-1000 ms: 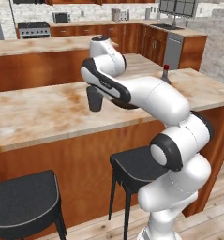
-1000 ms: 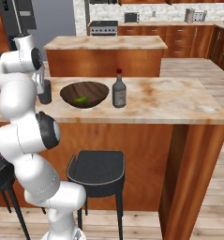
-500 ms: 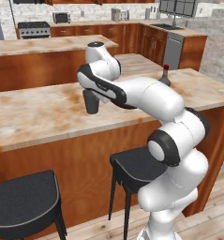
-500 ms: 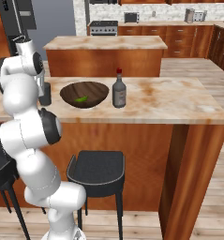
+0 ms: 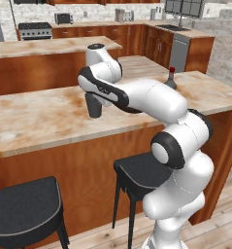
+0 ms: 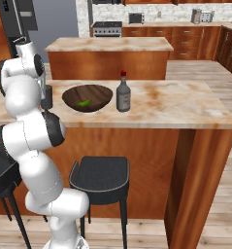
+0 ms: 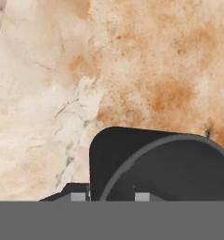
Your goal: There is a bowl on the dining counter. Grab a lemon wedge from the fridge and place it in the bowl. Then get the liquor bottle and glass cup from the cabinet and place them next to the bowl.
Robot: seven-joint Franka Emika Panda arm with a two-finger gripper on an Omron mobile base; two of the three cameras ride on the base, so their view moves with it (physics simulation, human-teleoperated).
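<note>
Dark wooden bowl (image 6: 87, 97) at centre left, holding a green lemon wedge (image 6: 83, 102); liquor bottle (image 6: 123, 92) upright just right; dark glass cup (image 5: 93, 104) upright at left.

Gripper (image 5: 94, 113) with glass cup (image 5: 93, 108) moved left along counter, lower.

You can't see the gripper's fingers in either base view; the arm covers them. The glass cup (image 7: 165, 166) is cut off by the hand view's lower edge, and the arm hides the lower part of the liquor bottle (image 5: 171, 79) in the left base view.
</note>
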